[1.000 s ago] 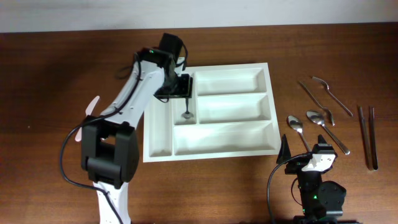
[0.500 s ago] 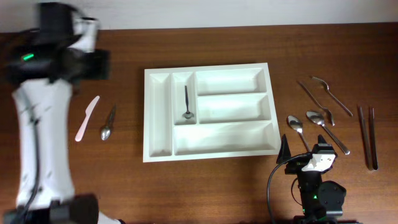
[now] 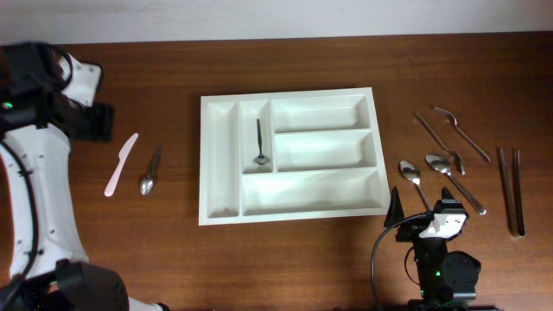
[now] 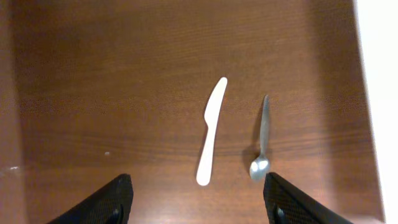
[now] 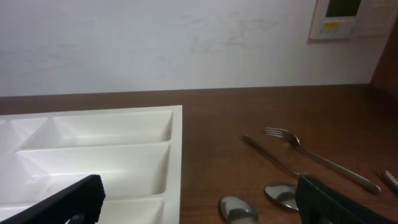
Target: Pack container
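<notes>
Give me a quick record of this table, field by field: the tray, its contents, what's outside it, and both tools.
tray: large white plastic five-compartment cutlery tray
in tray: one small dark metal spoon, second narrow compartment from left
left of tray: white plastic knife, silver metal spoon, not touching
right of tray: loose metal cutlery
left tool: open, empty, above knife and spoon
right tool: open, empty

container point(image 3: 223, 186) is plain white, no pattern at all. table point(image 3: 346, 259) is dark reddish-brown wood grain. plastic knife point(image 3: 122, 163) looks pale pink from above but creamier up close, hard to call. spoon point(image 3: 149, 173) next to it is shiny silver. left arm point(image 3: 39, 181) is white with black parts.
</notes>
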`<action>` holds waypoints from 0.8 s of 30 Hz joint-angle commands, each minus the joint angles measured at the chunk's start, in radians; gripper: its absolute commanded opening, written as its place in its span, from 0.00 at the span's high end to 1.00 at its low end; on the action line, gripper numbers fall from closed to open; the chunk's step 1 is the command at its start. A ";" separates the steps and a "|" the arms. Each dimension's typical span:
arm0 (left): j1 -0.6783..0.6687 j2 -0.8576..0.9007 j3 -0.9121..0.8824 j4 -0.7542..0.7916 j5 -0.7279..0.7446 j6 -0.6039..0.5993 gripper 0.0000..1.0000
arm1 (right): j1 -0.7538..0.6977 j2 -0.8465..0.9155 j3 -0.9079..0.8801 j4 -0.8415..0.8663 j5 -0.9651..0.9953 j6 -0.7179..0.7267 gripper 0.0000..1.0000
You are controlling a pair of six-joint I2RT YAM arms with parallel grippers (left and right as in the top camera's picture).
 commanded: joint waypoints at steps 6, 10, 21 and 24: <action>0.005 0.017 -0.405 0.324 0.129 0.106 0.38 | 0.006 -0.006 -0.005 -0.005 -0.010 0.004 0.01; 0.004 0.028 -0.481 0.429 0.172 0.116 0.39 | 0.006 -0.006 -0.005 -0.005 -0.010 0.004 0.01; -0.022 0.212 -0.494 0.456 0.226 0.111 0.45 | 0.006 -0.006 -0.005 -0.005 -0.010 0.004 0.01; -0.040 0.246 -0.494 0.452 0.227 0.100 0.48 | 0.006 -0.006 -0.005 -0.005 -0.010 0.004 0.01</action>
